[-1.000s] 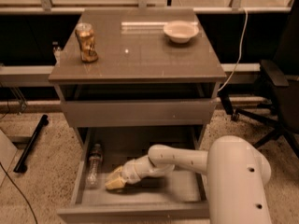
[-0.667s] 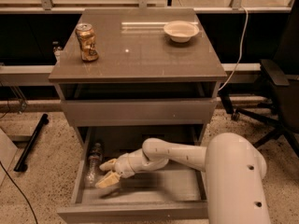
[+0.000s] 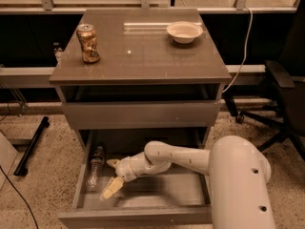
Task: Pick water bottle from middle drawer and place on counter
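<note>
The water bottle (image 3: 95, 168) lies on its side along the left wall of the open middle drawer (image 3: 138, 214), cap toward the back. My gripper (image 3: 111, 177) is down inside the drawer just right of the bottle, open, with one pale finger near the bottle's upper part and the other (image 3: 110, 189) pointing toward the drawer front. It holds nothing. The white arm reaches in from the lower right. The counter (image 3: 143, 56) is the glossy grey-brown top above.
A dented gold-brown can (image 3: 88, 43) stands at the counter's left. A white bowl (image 3: 184, 31) sits at the back right. The upper drawer front (image 3: 138, 114) overhangs the drawer's rear. A black chair (image 3: 281, 85) stands right; a cable hangs beside the cabinet.
My gripper has moved left across the drawer floor toward the bottle and its fingers have spread apart. The bottle has not moved.
</note>
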Motion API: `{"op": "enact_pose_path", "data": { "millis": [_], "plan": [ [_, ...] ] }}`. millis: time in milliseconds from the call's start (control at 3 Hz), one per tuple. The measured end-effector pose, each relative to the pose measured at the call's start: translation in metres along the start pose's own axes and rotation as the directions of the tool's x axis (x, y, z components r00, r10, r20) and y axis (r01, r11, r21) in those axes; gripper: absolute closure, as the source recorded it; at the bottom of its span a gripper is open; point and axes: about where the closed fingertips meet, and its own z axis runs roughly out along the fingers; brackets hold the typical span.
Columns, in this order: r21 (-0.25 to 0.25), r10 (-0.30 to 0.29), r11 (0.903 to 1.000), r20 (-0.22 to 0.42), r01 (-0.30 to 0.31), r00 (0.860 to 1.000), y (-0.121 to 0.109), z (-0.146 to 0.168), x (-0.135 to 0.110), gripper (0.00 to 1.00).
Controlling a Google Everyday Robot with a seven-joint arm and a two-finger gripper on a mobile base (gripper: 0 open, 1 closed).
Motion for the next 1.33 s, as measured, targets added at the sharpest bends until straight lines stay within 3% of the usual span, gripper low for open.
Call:
{"op": "enact_pose_path", "data": {
  "millis": [667,1333],
  "plan": [
    [0.014,-0.077,0.9969,-0.001,0.077,0.997,-0.009,0.024,-0.027,0.0],
    [0.011,-0.086,0.9962,0.015,0.086,0.996,-0.019,0.037,-0.031,0.0]
  ]
}}
